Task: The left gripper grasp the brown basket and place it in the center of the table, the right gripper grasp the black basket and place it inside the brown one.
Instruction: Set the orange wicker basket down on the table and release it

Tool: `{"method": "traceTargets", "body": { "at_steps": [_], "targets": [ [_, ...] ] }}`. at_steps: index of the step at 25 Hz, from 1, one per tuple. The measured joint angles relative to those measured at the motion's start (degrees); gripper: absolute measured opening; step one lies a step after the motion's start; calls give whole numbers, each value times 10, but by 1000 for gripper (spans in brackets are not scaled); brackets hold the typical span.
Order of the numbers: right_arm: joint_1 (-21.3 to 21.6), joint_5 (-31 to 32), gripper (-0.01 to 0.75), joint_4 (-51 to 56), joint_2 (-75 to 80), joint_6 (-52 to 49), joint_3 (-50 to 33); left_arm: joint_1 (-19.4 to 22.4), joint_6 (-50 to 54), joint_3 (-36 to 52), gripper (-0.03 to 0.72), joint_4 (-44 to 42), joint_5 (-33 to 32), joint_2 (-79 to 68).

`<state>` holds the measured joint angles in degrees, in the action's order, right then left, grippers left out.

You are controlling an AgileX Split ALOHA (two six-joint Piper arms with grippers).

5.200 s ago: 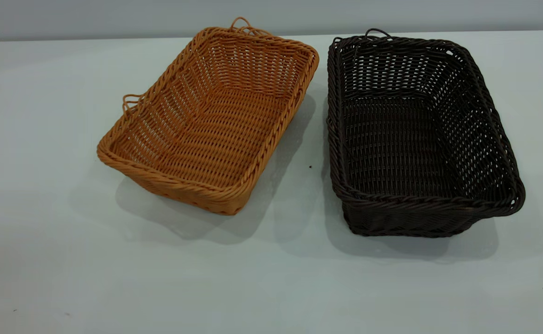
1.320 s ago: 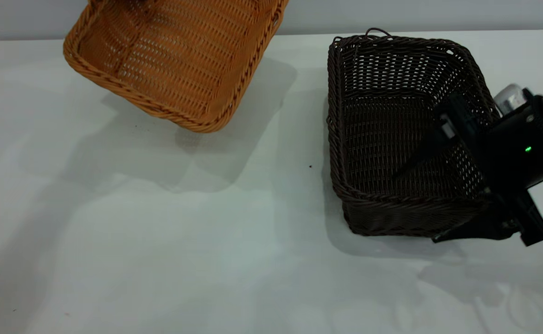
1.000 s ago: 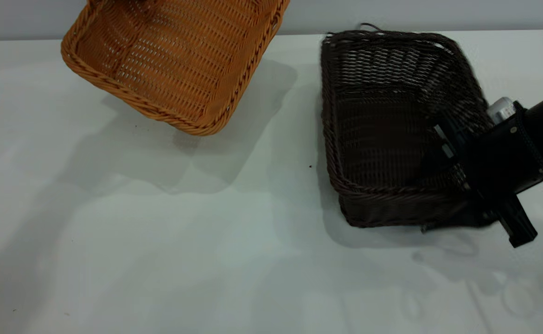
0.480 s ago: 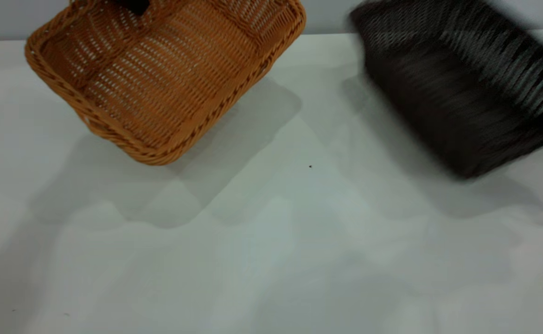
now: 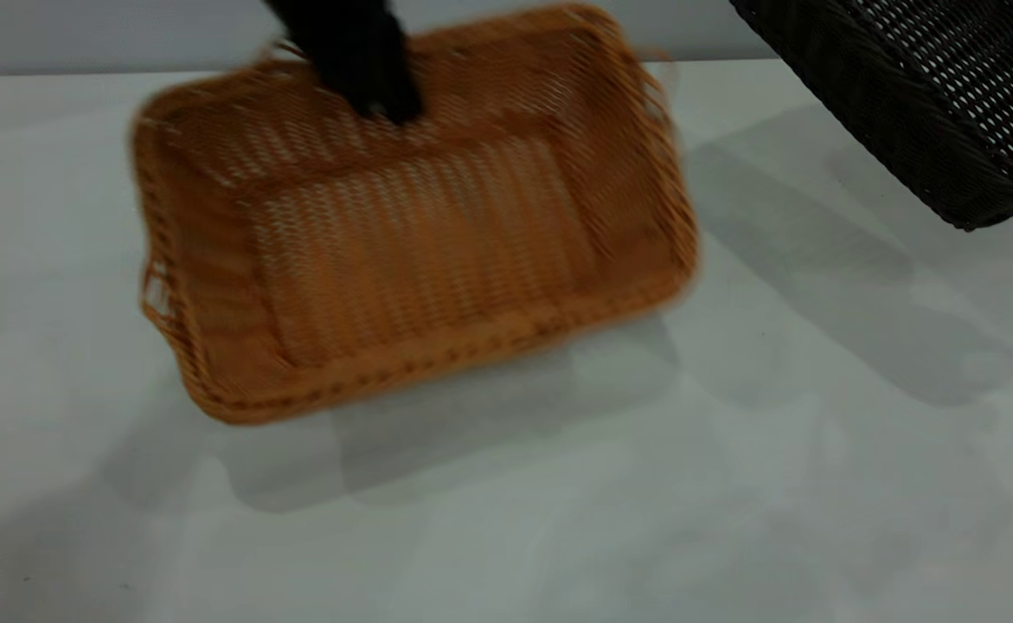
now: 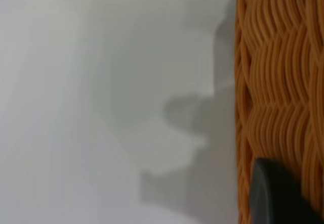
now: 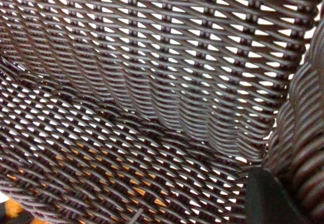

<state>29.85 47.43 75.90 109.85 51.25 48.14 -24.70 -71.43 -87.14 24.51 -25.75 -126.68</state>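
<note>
Half a second ago the brown basket hung tilted toward the far left edge of the table; it now sits lower and nearer the middle, its long side facing the exterior camera, smeared by motion. Whether its base touches the table or hovers just above cannot be told, though its shadow lies close under its near edge. Nothing is inside it. The left gripper comes down from the top of the exterior view onto the basket's far rim and pinches that rim; in the left wrist view one dark finger lies against the outer orange weave, with the pale table beside it.

Meanwhile the black basket has climbed toward the upper right corner of the exterior view, well clear of the table and tilted, one lower corner pointing down at the right. It is apart from the brown basket, with bare table and a broad shadow between them. It holds nothing. The right gripper cannot be seen in the exterior view; in the right wrist view a single dark finger presses against the inside of the dark weave by the braided rim, clamped on the basket's wall, and patches of orange show through the holes of the weave.
</note>
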Motion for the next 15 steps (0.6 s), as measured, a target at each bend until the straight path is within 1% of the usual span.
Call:
{"method": "traceTargets", "body": {
  "at_steps": [6, 10, 12, 14, 15],
  "targets": [
    [0, 22, 80, -3, -2, 3, 0, -40, -163, 0, 78, 87, 2, -30],
    [0, 37, 80, -3, -2, 5, 0, -51, -206, 0, 89, 114, 3, -39],
    [0, 42, 80, -3, -2, 5, 0, -52, -208, 0, 121, 120, 4, -39],
    [0, 44, 80, -3, -2, 5, 0, -52, -209, 0, 183, 126, 4, -39],
    [0, 45, 80, -3, -2, 5, 0, -52, -209, 0, 227, 126, 6, -39]
  ]
}}
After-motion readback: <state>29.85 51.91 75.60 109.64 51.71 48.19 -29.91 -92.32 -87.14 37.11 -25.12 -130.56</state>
